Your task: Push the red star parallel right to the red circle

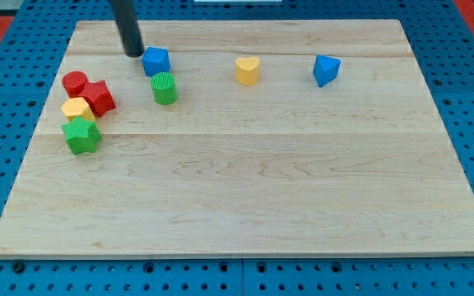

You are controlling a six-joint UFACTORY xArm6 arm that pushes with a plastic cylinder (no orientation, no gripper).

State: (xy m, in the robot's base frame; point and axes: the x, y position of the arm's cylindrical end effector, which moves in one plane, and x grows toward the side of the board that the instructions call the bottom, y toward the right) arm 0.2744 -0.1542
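Red star point(99, 98): at the desk's point(245, 197) left side, touching the red circle's lower right edge and the yellow block's right.
Green star point(81, 136): nearest the view's bottom, just under the yellow block point(76, 108).
Red circle point(75, 82): above and left of the red star.
Green cylinder point(164, 88): right of the cluster, apart from it.
Blue block point(155, 61): just above the green cylinder.
Yellow heart point(248, 71): top middle.
Blue angular block point(326, 71): top right.
My tip point(132, 53): just left of the blue block, well above the red star.
Pincer: none fitted, only a rod.
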